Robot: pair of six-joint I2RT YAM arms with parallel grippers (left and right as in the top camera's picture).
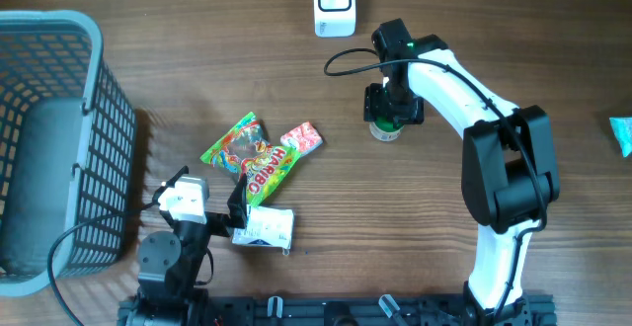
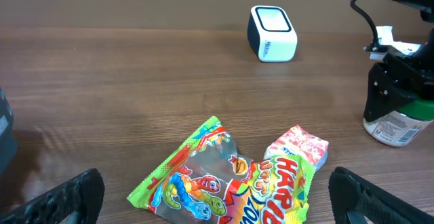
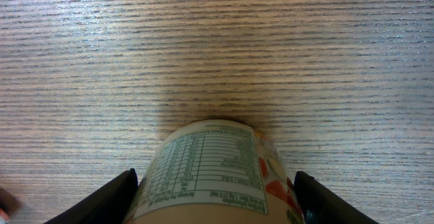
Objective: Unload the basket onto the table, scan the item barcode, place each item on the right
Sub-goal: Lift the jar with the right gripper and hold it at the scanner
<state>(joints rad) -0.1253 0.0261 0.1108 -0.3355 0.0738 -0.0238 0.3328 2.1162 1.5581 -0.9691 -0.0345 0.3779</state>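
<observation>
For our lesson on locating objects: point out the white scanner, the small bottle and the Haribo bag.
white scanner (image 1: pixel 334 2), overhead view, on its top face.
small bottle (image 3: pixel 210 166), right wrist view, on its nutrition label.
Haribo bag (image 2: pixel 283 183), left wrist view, on its red lettering.

One basket (image 1: pixel 94 30) stands at the left of the counter (image 1: pixel 415 257). One white scanner (image 1: pixel 334 2) sits at the far edge. There is one bottle (image 3: pixel 210 170) right of centre. Three packets lie near the middle: one gummy candy bag (image 1: pixel 252 158), one pink-and-white packet (image 1: pixel 302 138) and one white packet (image 1: pixel 265 225). One teal item (image 1: pixel 622 133) is cut off at the right edge. Two arms are in view, so two end effectors: left end effector (image 2: pixel 217 207) and right end effector (image 1: pixel 393 109).
</observation>
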